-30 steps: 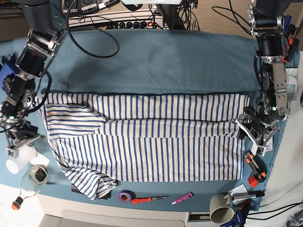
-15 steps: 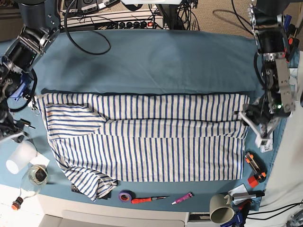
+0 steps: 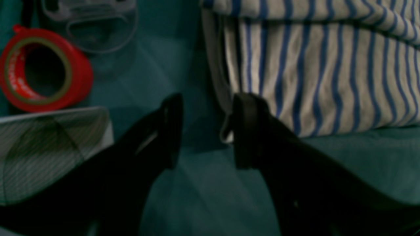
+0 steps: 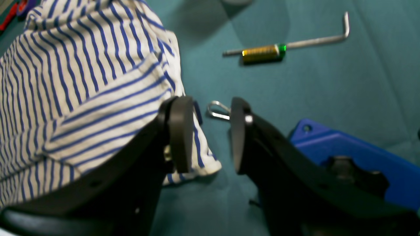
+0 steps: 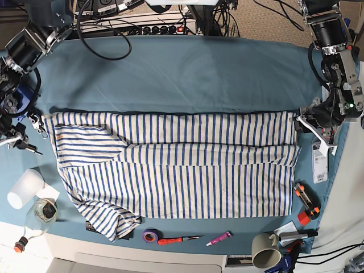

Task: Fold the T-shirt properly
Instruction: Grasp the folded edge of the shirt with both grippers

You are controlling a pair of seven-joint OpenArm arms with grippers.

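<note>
the teal cloth-covered desk [image 5: 187, 74] carries the large white t-shirt with thin blue stripes [image 5: 176, 165], spread flat across its middle with the top part folded down and one lower corner bunched. the left claw [image 3: 205, 131] sits at the shirt's edge, jaws parted, gripping nothing. the right claw [image 4: 206, 134] straddles the opposite edge, jaws also apart, holding nothing. the red roll of tape [image 3: 42, 70] bears pale lettering on its rim, too blurred to read. a silver hex key with a gold sleeve [image 4: 285, 47] lies near.

T-shirt [image 5: 176, 165]: flat on teal table [image 5: 182, 74] | left end effector [image 5: 311, 120]: at its corner
</note>
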